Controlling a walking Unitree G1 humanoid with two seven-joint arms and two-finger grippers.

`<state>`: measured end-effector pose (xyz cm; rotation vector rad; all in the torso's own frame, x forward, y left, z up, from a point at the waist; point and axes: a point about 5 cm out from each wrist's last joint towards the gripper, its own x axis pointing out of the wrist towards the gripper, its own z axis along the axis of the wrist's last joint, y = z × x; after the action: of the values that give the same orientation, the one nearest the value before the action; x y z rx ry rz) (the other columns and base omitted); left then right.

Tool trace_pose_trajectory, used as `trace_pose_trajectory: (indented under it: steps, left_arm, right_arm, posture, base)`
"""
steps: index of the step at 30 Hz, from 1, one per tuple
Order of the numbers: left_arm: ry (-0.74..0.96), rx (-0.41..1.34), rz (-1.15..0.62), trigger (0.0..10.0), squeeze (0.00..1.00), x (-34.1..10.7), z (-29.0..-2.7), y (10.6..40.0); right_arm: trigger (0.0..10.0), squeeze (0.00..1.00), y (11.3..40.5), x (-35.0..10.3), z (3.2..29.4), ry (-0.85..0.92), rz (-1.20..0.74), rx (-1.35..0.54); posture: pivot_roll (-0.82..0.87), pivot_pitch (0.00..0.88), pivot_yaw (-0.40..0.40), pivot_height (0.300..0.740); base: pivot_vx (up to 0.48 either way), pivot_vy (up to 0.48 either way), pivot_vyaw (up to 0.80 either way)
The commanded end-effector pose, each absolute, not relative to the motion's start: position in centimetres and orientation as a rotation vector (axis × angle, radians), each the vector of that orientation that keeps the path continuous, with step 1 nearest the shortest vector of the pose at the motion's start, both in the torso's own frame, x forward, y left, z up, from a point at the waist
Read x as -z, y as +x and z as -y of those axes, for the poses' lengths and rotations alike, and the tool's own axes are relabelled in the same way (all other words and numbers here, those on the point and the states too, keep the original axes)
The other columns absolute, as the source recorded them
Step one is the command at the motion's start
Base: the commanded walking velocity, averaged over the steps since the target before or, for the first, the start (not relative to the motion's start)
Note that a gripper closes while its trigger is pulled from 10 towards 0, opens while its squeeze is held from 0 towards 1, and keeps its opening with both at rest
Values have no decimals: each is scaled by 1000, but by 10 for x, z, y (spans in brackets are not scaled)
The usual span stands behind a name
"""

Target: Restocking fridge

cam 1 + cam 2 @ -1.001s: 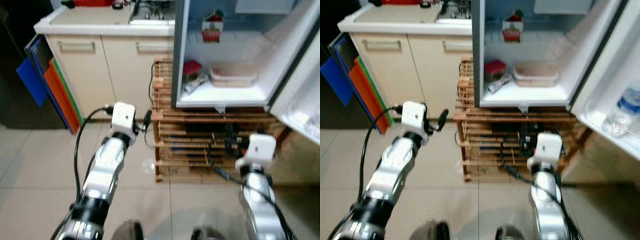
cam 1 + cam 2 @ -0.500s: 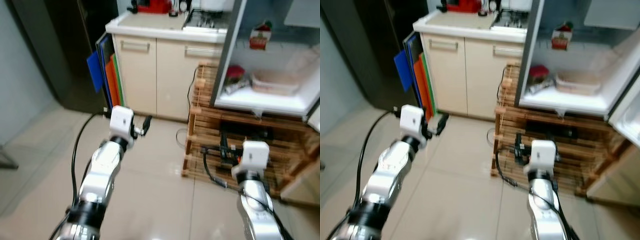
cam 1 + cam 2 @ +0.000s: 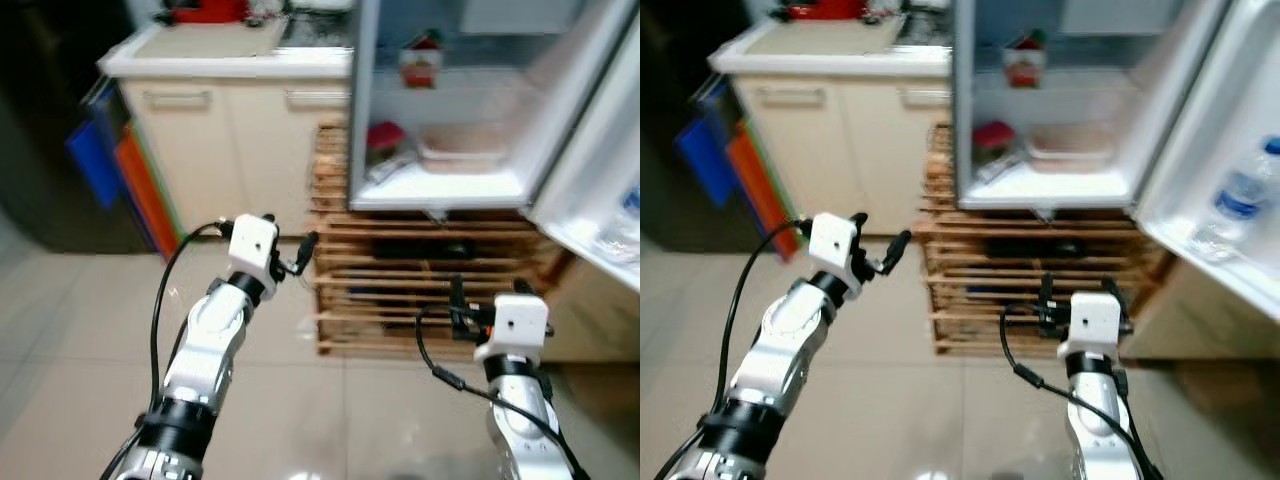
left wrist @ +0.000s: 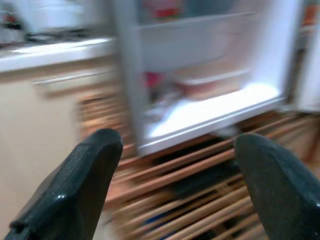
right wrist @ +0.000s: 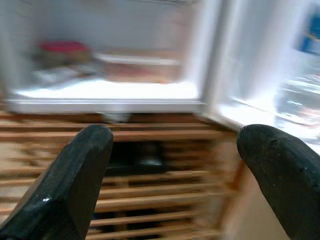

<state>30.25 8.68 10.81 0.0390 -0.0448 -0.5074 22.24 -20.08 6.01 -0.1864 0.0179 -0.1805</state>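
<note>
The fridge (image 3: pixel 440 190) stands open ahead on a wooden slatted rack (image 3: pixel 400 290). Its upper shelf holds a red carton (image 3: pixel 421 60). On the lower shelf are a red-lidded jar (image 3: pixel 384 140), a packet and a flat lidded container (image 3: pixel 465 150). The open door (image 3: pixel 1230 120) on the right carries a water bottle (image 3: pixel 1232 205). My left gripper (image 3: pixel 293 250) is open and empty, held up left of the rack. Also open and empty, my right gripper (image 3: pixel 1077 295) points at the rack below the fridge. Both wrist views are blurred and look between wide-spread fingers (image 4: pixel 85 180) (image 5: pixel 75 185) at the fridge.
A cream cabinet (image 3: pixel 240 150) with a white counter (image 3: pixel 210 62) stands left of the fridge. Blue and orange boards (image 3: pixel 130 180) lean against its left side. A flat black object lies in the rack. Tiled floor (image 3: pixel 80 330) lies between me and the cabinet.
The whole picture has swung left and then back right, so the camera turned and the fridge is ahead again. Both arms keep their raised pose with the grippers open.
</note>
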Motion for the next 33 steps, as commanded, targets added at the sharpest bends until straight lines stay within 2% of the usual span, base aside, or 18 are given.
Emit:
trace_pose_trajectory:
  steps: [1,5,24,33]
  left_arm:
    - [56,496,72,10000,0,-113,-99,303]
    - [64,508,82,10000,0,-113,-97,303]
    - [78,470,56,10000,0,-112,-99,308]
    - [87,465,56,10000,0,-112,-98,309]
  right_arm:
    - [10000,0,230,-69,192,-169,26,156]
    - [10000,0,231,-69,192,-176,27,155]
    - [10000,0,235,-66,191,-182,19,152]
    - [10000,0,235,-65,192,-188,18,155]
  posture:
    - [-149,0,54,740]
    - [-149,0,53,740]
    - [-150,0,57,740]
    - [-155,0,59,740]
  base:
    - [0,-431,0]
    - [0,-429,0]
    - [0,0,0]
    - [-299,0,0]
